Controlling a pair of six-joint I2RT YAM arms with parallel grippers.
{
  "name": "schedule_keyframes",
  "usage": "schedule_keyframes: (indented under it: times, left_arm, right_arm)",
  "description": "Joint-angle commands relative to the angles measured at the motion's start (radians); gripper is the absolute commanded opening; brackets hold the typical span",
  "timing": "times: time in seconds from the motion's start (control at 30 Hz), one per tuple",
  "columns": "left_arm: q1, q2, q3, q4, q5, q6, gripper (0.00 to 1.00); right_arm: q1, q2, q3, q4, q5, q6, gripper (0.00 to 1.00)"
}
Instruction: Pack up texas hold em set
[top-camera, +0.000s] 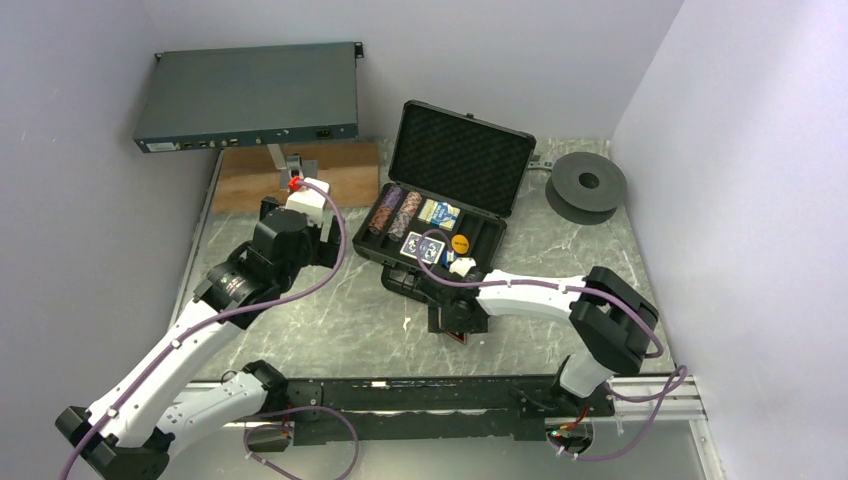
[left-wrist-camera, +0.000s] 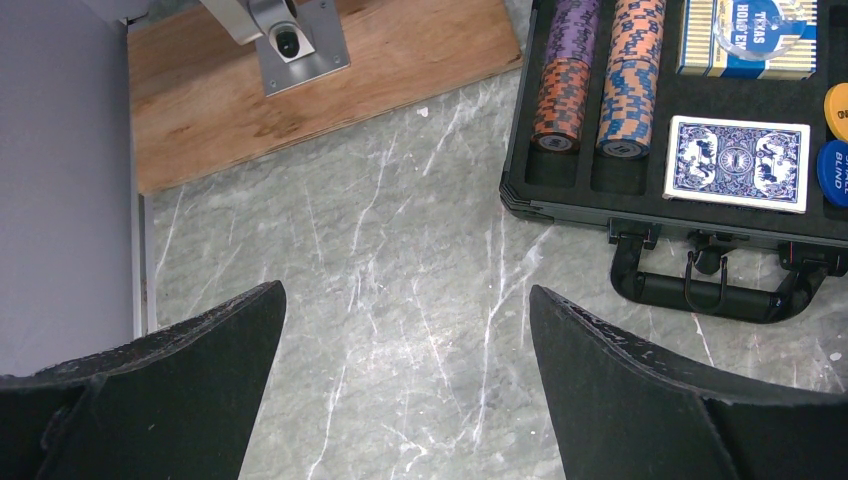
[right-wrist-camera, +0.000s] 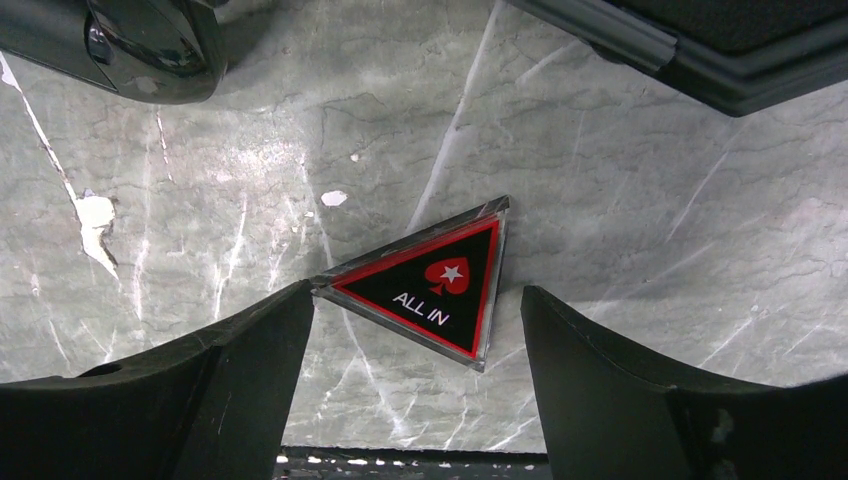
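Gleaming grey white-veined tabletop between pale lilac walls, wooden board back-left.

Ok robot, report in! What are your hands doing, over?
Left hand open, empty, above table. Right hand open, straddling ALL IN triangle flat on table. Case open, nothing blocking.

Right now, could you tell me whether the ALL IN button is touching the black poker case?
Apart: the right wrist view shows bare marble between the ALL IN button and the poker case.
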Motion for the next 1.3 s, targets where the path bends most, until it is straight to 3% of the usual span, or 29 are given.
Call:
schedule_keyframes:
  times: [0.0,0.67,1.07,1.2,1.27]
  left_arm:
    - [0.005,-0.019,-0.005,0.022,-0.02,0.016,0.98]
    - [0.005,-0.044,-0.006,0.024,-0.012,0.016,0.98]
    - [0.005,-0.044,-0.006,0.024,-0.014,0.017,0.98]
    - [0.005,-0.045,-0.007,0.024,-0.014,0.017,0.98]
    - [0.005,-0.045,-0.006,0.023,-0.015,0.017,0.98]
  right_arm:
    - [0.003,0.029,0.026,0.004,0.037,0.029,0.79]
    - [0.007,0.084,0.086,-0.07,0.043,0.089,0.72]
    - [0.009,0.06,0.066,-0.073,0.033,0.092,0.62]
    - [0.011,0.06,0.07,-0.073,0.03,0.088,0.53]
    - [0.012,0.056,0.073,-0.07,0.026,0.083,0.44]
